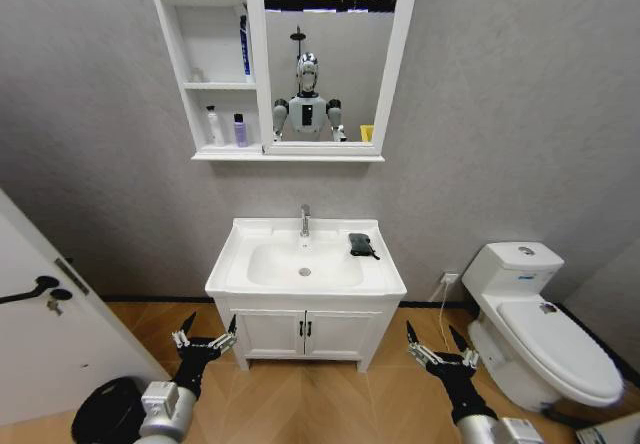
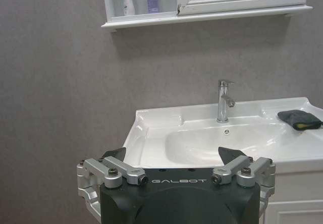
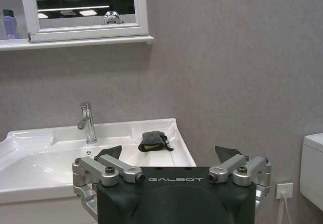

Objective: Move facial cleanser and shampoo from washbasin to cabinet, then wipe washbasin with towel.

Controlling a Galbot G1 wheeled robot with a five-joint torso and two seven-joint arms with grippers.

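You face a grey-walled bathroom with a wood-pattern floor. Going left to right: the left tool (image 1: 203, 338) hangs low before the vanity, fingers spread wide and holding nothing. Above, the cabinet (image 1: 212, 64) already carries a white bottle (image 1: 213, 125) and a purple bottle (image 1: 240, 129) on its lowest shelf, so the bottle step looks done. The washbasin (image 1: 305, 261) holds just the towel (image 1: 362, 245) at its back right corner, within the right arm's reach. The right tool (image 1: 440, 351) waits equally wide. "GALBOT" is printed on both wrists.
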